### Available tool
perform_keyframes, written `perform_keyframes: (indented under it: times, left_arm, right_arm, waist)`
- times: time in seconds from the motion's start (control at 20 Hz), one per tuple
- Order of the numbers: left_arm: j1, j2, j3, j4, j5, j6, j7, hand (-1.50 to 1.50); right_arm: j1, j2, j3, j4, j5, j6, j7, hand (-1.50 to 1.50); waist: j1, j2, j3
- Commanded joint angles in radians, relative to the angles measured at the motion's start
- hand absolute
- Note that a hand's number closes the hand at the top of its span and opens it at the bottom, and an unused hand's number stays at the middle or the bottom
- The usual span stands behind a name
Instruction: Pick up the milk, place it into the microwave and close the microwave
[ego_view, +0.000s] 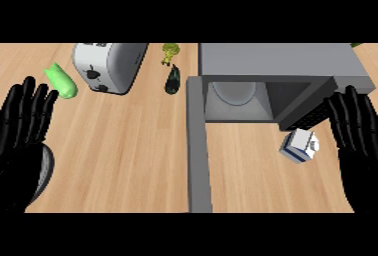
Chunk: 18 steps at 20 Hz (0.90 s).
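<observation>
The milk (300, 146) is a small white and blue carton lying on the wooden counter, just in front of the microwave's right side. The grey microwave (280, 60) stands at the back right with its door (198, 150) swung wide open toward me, showing the cavity and its round glass plate (236, 92). My right hand (356, 130) is open, fingers up, at the right edge, a little to the right of the milk and not touching it. My left hand (22, 135) is open with fingers up at the left edge, far from the milk.
A silver toaster (109, 65) stands at the back left. A green vegetable (61, 81) lies left of it. A dark eggplant (173, 80) and a small green item (170, 51) lie between toaster and microwave. The open door juts across the counter's middle.
</observation>
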Motion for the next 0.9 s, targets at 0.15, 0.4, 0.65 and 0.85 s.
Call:
perform_keyframes:
  times: [0.15, 0.4, 0.65, 0.85]
  left_arm:
    - [-0.018, 0.025, 0.071, -0.041, 0.056, -0.006, 0.061, -1.50]
    - [0.024, -0.034, 0.102, -0.017, 0.227, -0.009, 0.134, -1.50]
    - [0.184, -0.054, 0.101, -0.099, 0.240, -0.058, 0.063, -1.50]
    - [0.144, -0.007, 0.185, -0.094, 0.332, -0.088, 0.118, -1.50]
  right_arm:
    - [-0.134, 0.073, -0.071, 0.117, 0.143, -0.192, 0.024, -1.50]
    - [-0.165, 0.110, 0.038, 0.121, 0.025, -0.235, 0.111, -1.50]
    - [-0.153, 0.111, 0.041, 0.182, 0.007, -0.237, 0.044, -1.50]
    - [-0.220, 0.111, 0.099, 0.194, 0.102, -0.383, 0.093, -1.50]
  waist:
    - [0.010, -0.012, 0.014]
    - [0.009, -0.014, 0.014]
    - [0.004, -0.014, 0.014]
    - [0.004, -0.013, 0.014]
